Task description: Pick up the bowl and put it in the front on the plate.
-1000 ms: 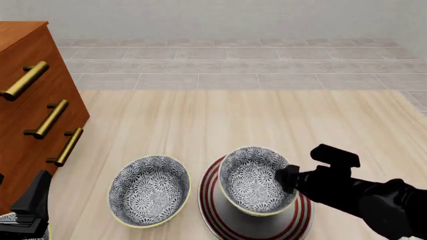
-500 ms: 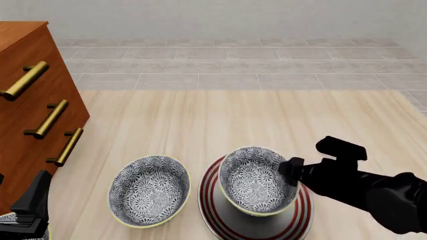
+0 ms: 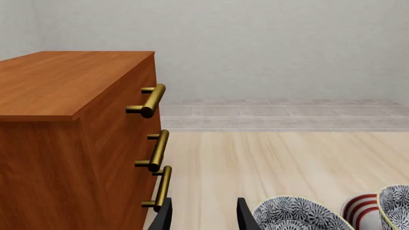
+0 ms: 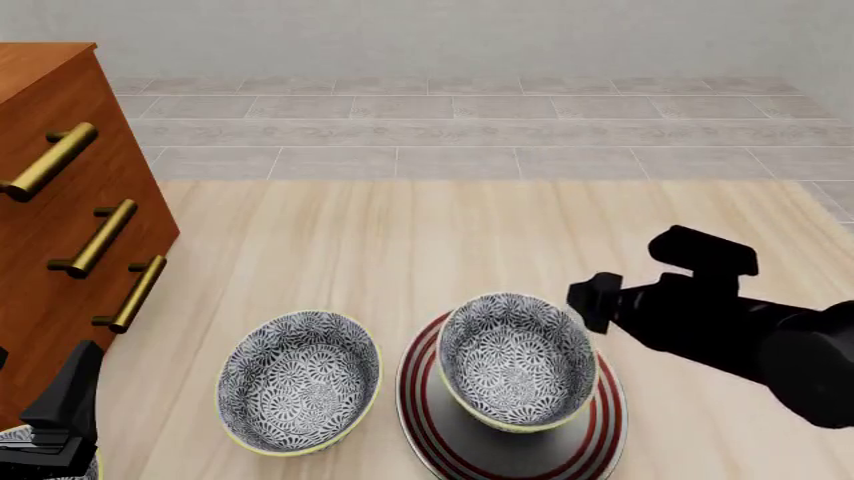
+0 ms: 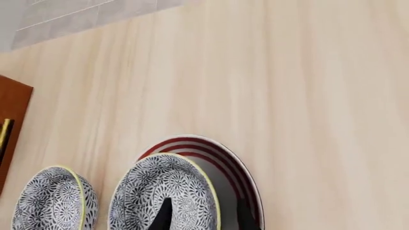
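The bowl [image 4: 518, 368], patterned blue-grey and white with a pale yellow rim, stands upright on the red-ringed white plate [image 4: 598, 432] at the front of the table. In the right wrist view the bowl [image 5: 167, 189] and plate [image 5: 235, 162] lie below the gripper. My right gripper [image 4: 591, 300] hovers just above and to the right of the bowl's rim, open and holding nothing, its fingertips [image 5: 164, 216] spread. At the front left corner my left gripper [image 4: 60, 415] is open with nothing between its fingers [image 3: 245, 216].
A look-alike bowl [image 4: 300, 380] sits on the table left of the plate, also in the left wrist view [image 3: 297, 215]. A wooden drawer cabinet [image 4: 54, 230] with brass handles [image 3: 153, 99] stands along the left side.
My right gripper has come off the bowl's right rim and moved up and to the right. The bowl stays on the plate. The left arm has not moved.
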Action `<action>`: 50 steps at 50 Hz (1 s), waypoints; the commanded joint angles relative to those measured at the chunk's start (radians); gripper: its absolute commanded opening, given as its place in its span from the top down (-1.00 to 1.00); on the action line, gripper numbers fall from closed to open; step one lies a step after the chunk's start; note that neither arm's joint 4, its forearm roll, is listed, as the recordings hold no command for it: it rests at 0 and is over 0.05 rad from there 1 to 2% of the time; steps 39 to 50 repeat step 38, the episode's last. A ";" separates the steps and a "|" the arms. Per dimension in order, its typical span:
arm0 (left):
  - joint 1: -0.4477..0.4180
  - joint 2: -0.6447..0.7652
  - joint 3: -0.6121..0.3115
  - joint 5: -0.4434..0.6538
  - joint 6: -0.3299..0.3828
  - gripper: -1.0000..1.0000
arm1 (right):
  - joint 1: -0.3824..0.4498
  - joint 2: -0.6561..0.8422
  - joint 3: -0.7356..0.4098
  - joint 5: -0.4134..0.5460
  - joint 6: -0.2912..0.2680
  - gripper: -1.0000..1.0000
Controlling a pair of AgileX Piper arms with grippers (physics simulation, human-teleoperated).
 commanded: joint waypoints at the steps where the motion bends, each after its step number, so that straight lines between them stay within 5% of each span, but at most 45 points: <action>1: 0.000 0.000 0.000 0.000 0.000 -1.00 | -0.015 -0.020 -0.063 0.043 -0.028 -1.00; 18: 0.000 0.000 0.000 0.000 0.000 -1.00 | -0.035 -0.123 -0.115 0.131 -0.066 -1.00; 50: 0.000 0.000 0.000 0.000 0.000 -1.00 | -0.057 -0.121 -0.134 0.057 -0.044 -1.00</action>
